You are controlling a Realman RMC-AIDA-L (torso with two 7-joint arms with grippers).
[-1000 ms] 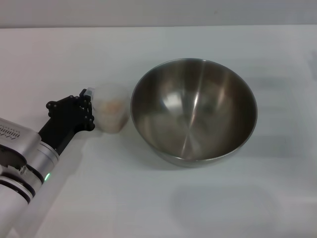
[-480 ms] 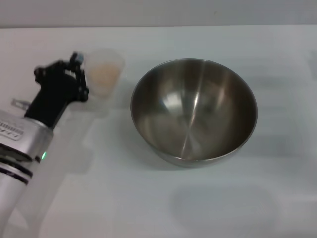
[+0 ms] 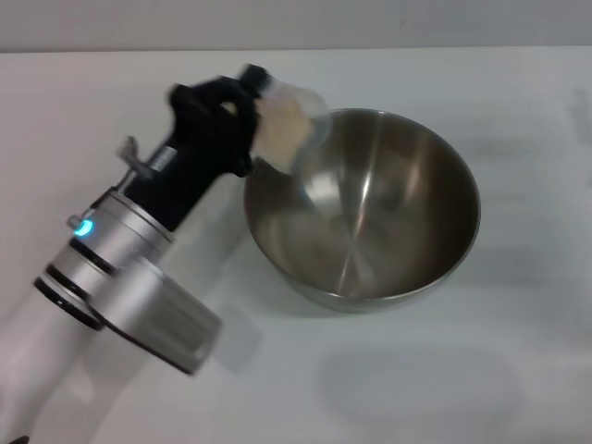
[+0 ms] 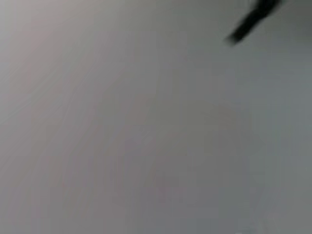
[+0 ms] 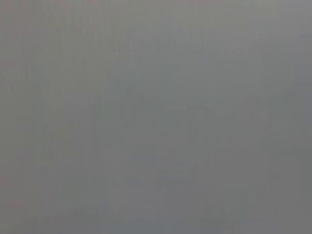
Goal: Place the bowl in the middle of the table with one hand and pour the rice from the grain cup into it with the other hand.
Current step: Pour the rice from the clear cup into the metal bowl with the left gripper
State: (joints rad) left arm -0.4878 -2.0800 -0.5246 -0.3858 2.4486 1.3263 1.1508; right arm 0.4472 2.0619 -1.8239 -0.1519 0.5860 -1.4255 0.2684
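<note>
The large steel bowl (image 3: 363, 208) stands on the white table (image 3: 462, 388) at its middle, and no rice shows inside it. My left gripper (image 3: 252, 97) is shut on the clear grain cup (image 3: 294, 128) and holds it in the air over the bowl's left rim, tilted toward the bowl. Pale rice (image 3: 282, 125) shows inside the cup. The left wrist view shows a blurred pale surface and a dark finger edge at the top right. My right gripper is out of view, and the right wrist view shows only plain grey.
The left arm's silver and black forearm (image 3: 139, 250) reaches across the table's left side up to the bowl's rim.
My left gripper has lifted the grain cup off the table, carried it right and up over the bowl's left rim, and tilted it toward the bowl. The bowl has not moved.
</note>
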